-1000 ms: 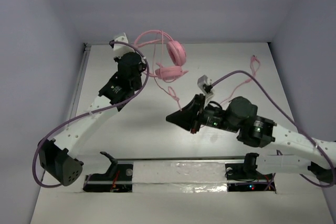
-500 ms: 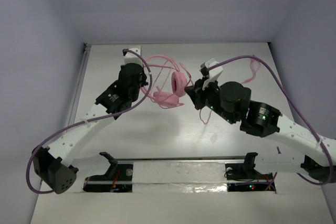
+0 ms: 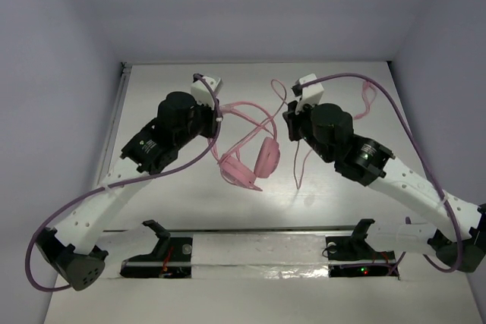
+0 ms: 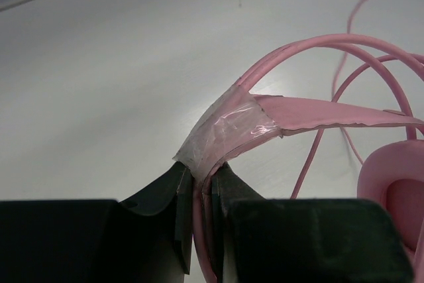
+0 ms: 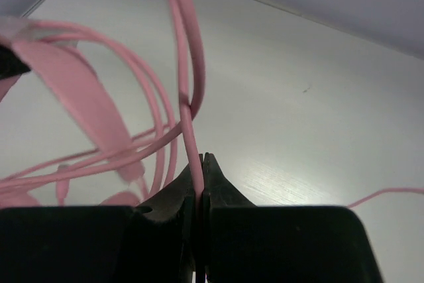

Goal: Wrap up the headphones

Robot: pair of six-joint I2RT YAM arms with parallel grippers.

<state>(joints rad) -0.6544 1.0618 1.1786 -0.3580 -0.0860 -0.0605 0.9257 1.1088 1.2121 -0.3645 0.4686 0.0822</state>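
White tabletop (image 3: 175, 210), grey walls behind. The left gripper (image 4: 202, 178) is clamped on a taped stretch of the headband (image 4: 318, 112), holding the headphones (image 3: 266, 155) over mid-table with the earcups hanging below. Opposite, the right gripper (image 5: 201, 166) pinches the thin pink cord (image 5: 190, 107) between closed jaws, just beside the band. Cord loops cross the headband, though how many turns are on is hard to tell from these views. Wrapping appears under way. The next move likely calls for the right arm to carry the cord around the band without letting it slacken, while the left moves the headphones too.
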